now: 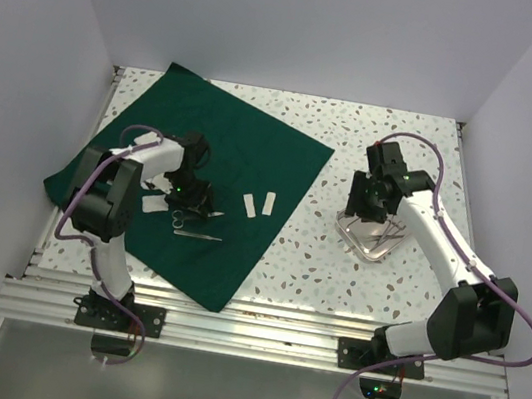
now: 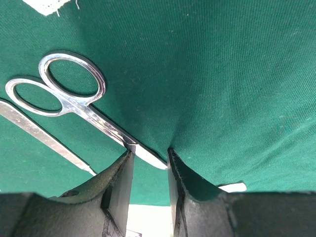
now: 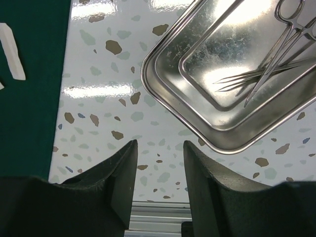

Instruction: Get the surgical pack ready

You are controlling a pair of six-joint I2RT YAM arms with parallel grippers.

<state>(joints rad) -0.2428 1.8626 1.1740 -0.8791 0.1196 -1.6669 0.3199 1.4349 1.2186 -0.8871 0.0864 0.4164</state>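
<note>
Left wrist view: scissors [image 2: 74, 98] lay flat on the dark green cloth [image 2: 222, 74], with the blade end down in the gap of the left gripper [image 2: 149, 154]. Its fingers [image 2: 121, 182] stood narrowly apart, one on either side of the blade. Whether they pinched it could not be told. A flat steel instrument [image 2: 39, 132] beside the scissors ran off the left edge, its lower end hidden behind a finger. A white strip [image 2: 47, 5] was cut off at the top.

Top view: the cloth lay spread over the left part of the table [image 1: 336, 271], with a pair of white strips [image 1: 249, 205] on it. The left arm [image 1: 110, 190] was folded back on itself, wrist pitched down onto the cloth.

The right arm [image 1: 442, 238] reached forward, wrist tipped down. The right gripper [image 3: 159, 145] was parted and empty, above bare table just beside the steel tray [image 3: 158, 91]. The tray's instruments [image 3: 256, 74] lay wholly inside it.
</note>
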